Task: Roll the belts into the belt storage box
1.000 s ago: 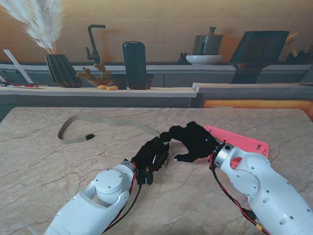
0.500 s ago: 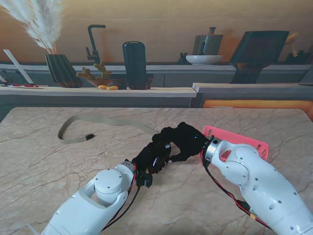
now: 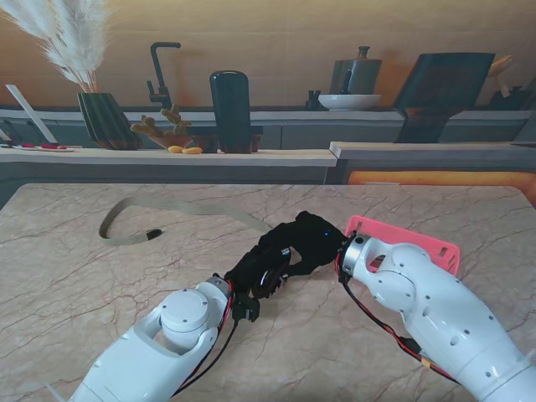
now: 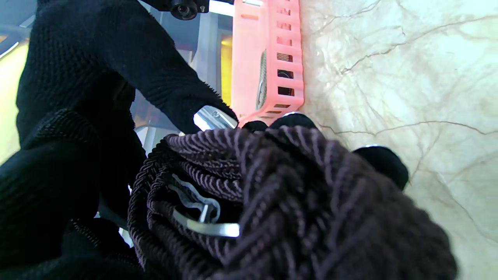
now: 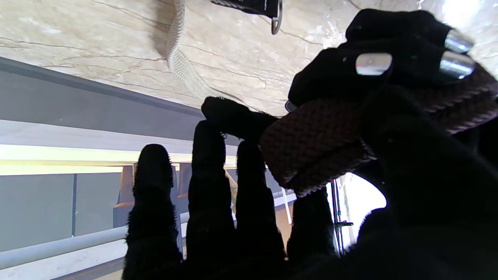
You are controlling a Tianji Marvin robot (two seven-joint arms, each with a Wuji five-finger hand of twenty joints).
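Observation:
A dark braided belt, rolled into a coil [image 4: 295,194], sits in my left hand [image 3: 261,270], which is shut on it; its metal buckle [image 4: 206,227] shows inside the coil. My right hand [image 3: 308,241] has come against the left one. Its fingers [image 5: 210,186] and thumb are still open at the same roll [image 5: 323,147], beside my left fingertips [image 5: 389,58]. The pink slatted storage box [image 3: 423,243] lies just right of both hands, also visible in the left wrist view [image 4: 268,58]. A beige belt [image 3: 180,209] lies unrolled on the table, left of the hands and farther from me.
The marble table [image 3: 75,285] stretches around the hands. Beyond its far edge runs a counter with a dark vase of pampas grass [image 3: 105,117], a black cylinder [image 3: 230,109] and a white bowl [image 3: 349,101].
My right hand has moved left, away from the pink box, and come up to the roll held by my left hand. The left hand has barely moved.

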